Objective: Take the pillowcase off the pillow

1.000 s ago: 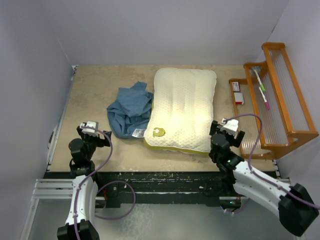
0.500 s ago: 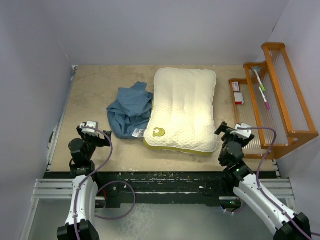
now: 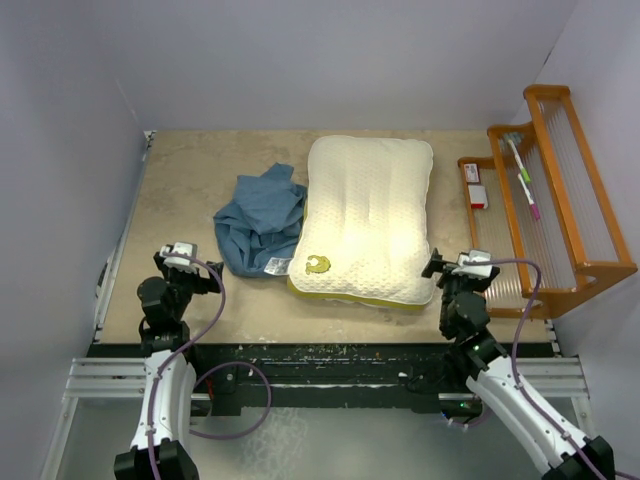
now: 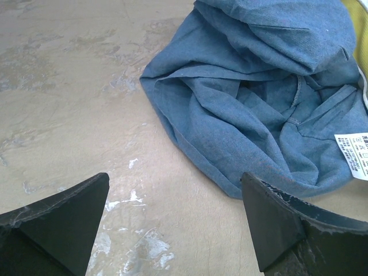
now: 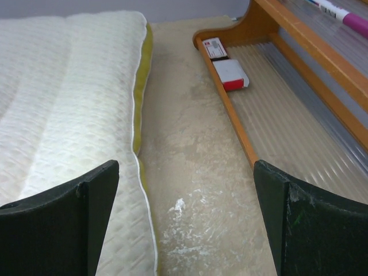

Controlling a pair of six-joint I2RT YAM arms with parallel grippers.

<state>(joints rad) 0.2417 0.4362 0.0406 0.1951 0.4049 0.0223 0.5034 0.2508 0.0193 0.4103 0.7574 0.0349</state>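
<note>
The cream quilted pillow (image 3: 365, 220) lies bare in the middle of the table, its yellow band (image 5: 147, 46) showing in the right wrist view. The slate-blue pillowcase (image 3: 258, 222) lies crumpled on the table against the pillow's left side, its white tag (image 4: 353, 154) at the near right. My left gripper (image 3: 183, 262) is open and empty near the front left, just short of the pillowcase (image 4: 264, 98). My right gripper (image 3: 462, 268) is open and empty at the pillow's near right corner, over bare table between the pillow (image 5: 63, 109) and a rack.
An orange wooden rack (image 3: 545, 200) with clear ribbed shelves stands at the right, holding small red-and-white boxes (image 5: 230, 73) and pens (image 3: 525, 180). Grey walls close in the table on three sides.
My right arm has turned its gripper a little, still at the pillow's corner. The left arm, pillow and pillowcase have not moved.
</note>
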